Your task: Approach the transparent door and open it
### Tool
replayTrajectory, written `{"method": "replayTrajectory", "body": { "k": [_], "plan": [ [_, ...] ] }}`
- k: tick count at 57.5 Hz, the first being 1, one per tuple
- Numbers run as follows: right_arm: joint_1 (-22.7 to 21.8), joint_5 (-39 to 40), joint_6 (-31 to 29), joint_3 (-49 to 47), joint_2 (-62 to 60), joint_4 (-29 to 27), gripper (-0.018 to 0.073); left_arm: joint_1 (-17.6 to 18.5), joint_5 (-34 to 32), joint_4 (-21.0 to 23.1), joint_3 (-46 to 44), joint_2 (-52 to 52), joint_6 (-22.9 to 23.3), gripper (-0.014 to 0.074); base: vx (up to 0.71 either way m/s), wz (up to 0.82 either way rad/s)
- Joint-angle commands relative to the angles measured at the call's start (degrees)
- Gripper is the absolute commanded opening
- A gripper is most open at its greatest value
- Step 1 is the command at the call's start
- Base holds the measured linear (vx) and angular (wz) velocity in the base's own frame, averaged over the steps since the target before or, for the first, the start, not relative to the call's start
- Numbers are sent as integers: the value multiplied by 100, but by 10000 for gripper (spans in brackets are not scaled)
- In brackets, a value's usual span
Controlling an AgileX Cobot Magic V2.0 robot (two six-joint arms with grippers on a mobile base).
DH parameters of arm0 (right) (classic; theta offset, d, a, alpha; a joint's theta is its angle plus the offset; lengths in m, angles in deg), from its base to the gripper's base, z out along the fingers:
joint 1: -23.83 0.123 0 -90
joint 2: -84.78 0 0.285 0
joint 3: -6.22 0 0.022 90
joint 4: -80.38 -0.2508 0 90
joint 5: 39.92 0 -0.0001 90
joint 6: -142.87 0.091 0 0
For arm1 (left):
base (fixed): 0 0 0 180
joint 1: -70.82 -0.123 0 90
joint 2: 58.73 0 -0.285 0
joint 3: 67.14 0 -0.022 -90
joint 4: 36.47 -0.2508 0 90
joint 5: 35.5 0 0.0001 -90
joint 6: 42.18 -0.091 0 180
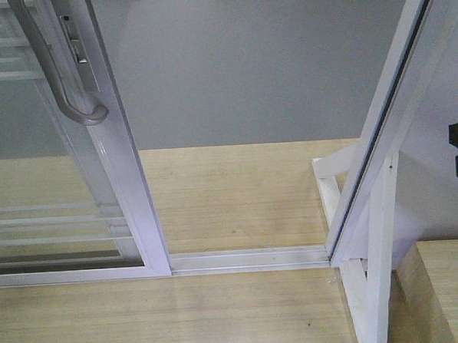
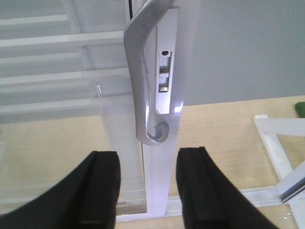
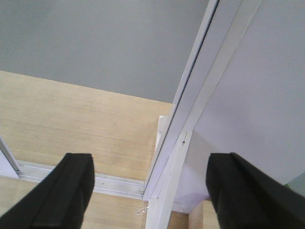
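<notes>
Clearly the glass door [image 2: 71, 95] is heavy and fragile; my left gripper [image 2: 147, 188], open and empty, should take its stiff handle [image 2: 143, 86].

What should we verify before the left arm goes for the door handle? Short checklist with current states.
1. Left gripper open: ok, fingers apart, nothing between them.
2. Curved silver-grey pull handle lined up with the gap: ok, its hooked lower end sits just above.
3. Contact with handle: not ok, none yet.
4. Tall clear glass sliding door position: a gap already shows between it and the white frame post.
5. White floor track clear: ok.
6. Right gripper open, empty: ok.
</notes>
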Motion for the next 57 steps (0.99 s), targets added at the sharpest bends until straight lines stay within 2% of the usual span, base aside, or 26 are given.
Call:
{"method": "replayTrajectory", "body": {
  "k": [1, 9, 17, 29, 41, 49, 57],
  "plan": [
    [-24, 406, -4, -170, -31, 46, 543, 38, -721, 267, 432, -717, 4, 405, 0, 0],
    [-24, 406, -4, -170, -31, 46, 543, 38, -791, 399, 1168, -1585, 25, 405, 0, 0],
    [-24, 406, -4, -170, -31, 46, 543, 38, -445, 395, 1587, -2263, 44, 405, 0, 0],
    [-24, 406, -4, -170, -31, 46, 543, 38, 277, 384, 1645, -2800, 44, 405, 0, 0],
    [-24, 406, -4, -170, -31, 46, 543, 33, 839, 143, 1686, -3032, 44, 370, 0, 0],
    [-24, 400, -4, -170, -31, 46, 543, 12, 224, -67, 2283, -3509, 44, 303, 0, 0],
    [-24, 406, -4, -170, -31, 46, 543, 12, -1042, -289, 3252, -4177, 44, 193, 0, 0]
  ]
}}
